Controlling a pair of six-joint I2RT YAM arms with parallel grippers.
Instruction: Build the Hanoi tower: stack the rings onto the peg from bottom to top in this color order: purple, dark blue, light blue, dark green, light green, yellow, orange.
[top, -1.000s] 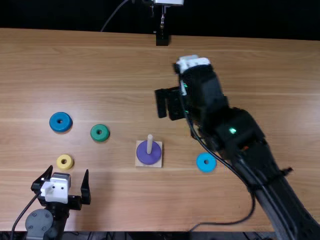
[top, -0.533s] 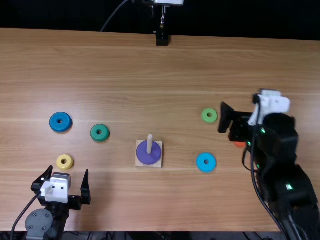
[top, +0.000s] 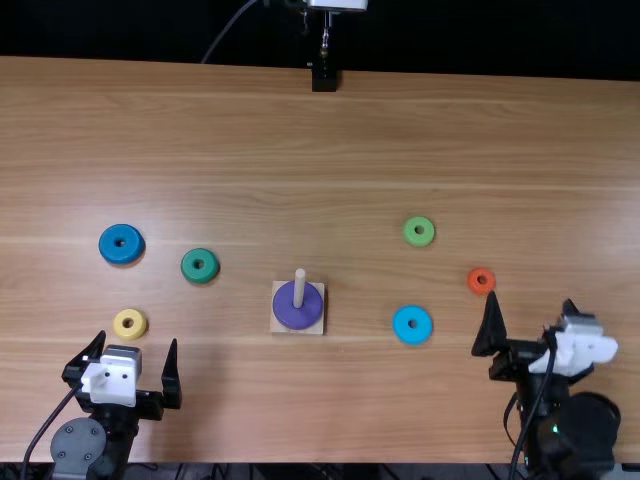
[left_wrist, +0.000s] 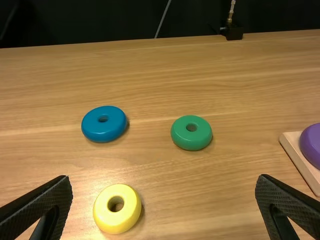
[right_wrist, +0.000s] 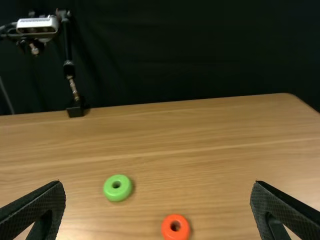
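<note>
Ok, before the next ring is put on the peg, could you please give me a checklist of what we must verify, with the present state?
1. Purple ring is on the peg as first ring: ok.
2. Peg above it is free: ok.
3. Dark blue ring, next in order, lies flat and apart from the other rings: ok.
4. Left jaws are open and empty: ok.
5. Left jaws are around the dark blue ring: not ok, they are away from it.
6. Left arm can reach the peg: cannot tell.
</note>
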